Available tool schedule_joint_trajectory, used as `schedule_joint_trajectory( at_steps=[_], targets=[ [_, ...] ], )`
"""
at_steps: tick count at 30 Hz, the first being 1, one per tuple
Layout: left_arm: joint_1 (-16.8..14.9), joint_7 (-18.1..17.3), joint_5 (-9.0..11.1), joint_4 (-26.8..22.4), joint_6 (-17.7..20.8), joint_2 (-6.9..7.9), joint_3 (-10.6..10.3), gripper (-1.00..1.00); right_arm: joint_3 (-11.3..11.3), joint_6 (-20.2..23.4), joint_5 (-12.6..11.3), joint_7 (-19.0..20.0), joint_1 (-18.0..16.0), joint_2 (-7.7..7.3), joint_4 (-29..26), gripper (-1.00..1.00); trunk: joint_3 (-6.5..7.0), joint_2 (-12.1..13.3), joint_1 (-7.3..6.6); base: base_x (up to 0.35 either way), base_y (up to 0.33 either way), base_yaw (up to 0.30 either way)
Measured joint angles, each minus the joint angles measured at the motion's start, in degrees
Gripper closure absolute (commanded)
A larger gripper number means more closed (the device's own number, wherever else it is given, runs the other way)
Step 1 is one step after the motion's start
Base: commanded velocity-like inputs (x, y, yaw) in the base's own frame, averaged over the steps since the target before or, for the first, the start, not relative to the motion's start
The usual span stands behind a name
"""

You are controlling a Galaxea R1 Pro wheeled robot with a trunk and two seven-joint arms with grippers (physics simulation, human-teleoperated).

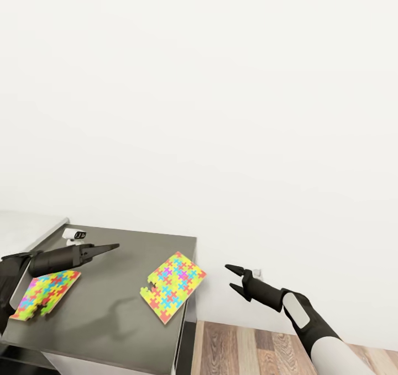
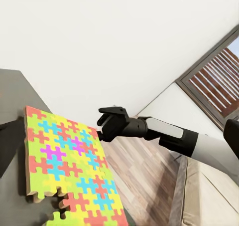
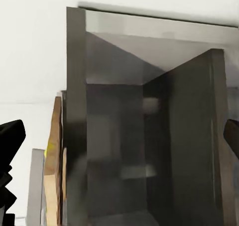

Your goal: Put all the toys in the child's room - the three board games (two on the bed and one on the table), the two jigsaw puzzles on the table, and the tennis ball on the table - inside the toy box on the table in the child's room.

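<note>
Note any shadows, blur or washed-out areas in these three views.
Head view: white wall nearly featureless; soft shadow of the left gripper on the dark grey table. Left wrist view: sharp on the jigsaw puzzle. Right wrist view: soft, smeared render of the table's side.

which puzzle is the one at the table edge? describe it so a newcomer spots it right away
Find the dark grey table against the white wall. Two bright jigsaw puzzles lie on it; take the puzzle at the end nearest the wood floor, lying diagonal with one corner past the rim. The other puzzle lies beneath the left gripper.
</note>
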Motion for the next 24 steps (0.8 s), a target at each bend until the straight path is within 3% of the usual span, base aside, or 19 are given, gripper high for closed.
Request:
schedule_joint_trajectory(
  at_steps=[24],
  targets=[
    [-0.01,0.0,0.0,0.0,-0.02,0.0,-0.03,-1.0,0.47,-1.41,1.19,-0.17,-0.09,-0.83,-0.49,-1.0,0.0,0.0,0.0,0.01,0.096,0.0]
  ],
)
